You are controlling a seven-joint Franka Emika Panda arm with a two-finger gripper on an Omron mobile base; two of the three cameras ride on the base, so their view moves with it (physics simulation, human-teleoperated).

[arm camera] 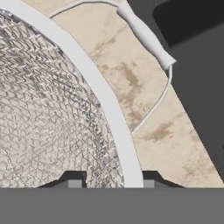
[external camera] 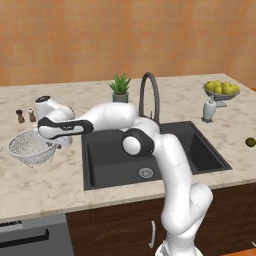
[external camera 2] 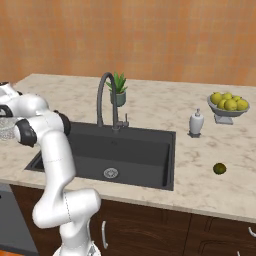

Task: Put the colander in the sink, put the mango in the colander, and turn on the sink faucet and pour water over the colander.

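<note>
Showing the table (external camera: 60, 185), a pale marbled worktop, with the dark sink (external camera: 200, 150) set into its middle and the tall sink faucet (external camera: 149, 95) standing dry at its far edge, no stream running. Left of the basin, wholly on the table, sits the colander (external camera: 27, 147); the arm reaches across the sink to it, and the gripper (arm camera: 112, 183) straddles the colander's white rim at the side nearer the sink, one tip inside the mesh and one outside. Whether the tips already pinch the rim or stand just clear of it cannot be told from these views. The mango (external camera 2: 219, 168) lies far to the right on the table, well apart from everything else, near a grey bowl of yellow fruit (external camera 2: 229, 104) and a small white bottle (external camera 2: 196, 122).

Risks, by judgement: a grip on a thin rim is shallow, so the colander may tilt or swing about the tips when lifted and slip free. Its wire side handle (arm camera: 146, 30) projects toward the sink edge and could catch there during the carry. Released off-level, the bowl might land tipped in the basin, leaving it poorly placed under the spout and awkward for the mango
</note>
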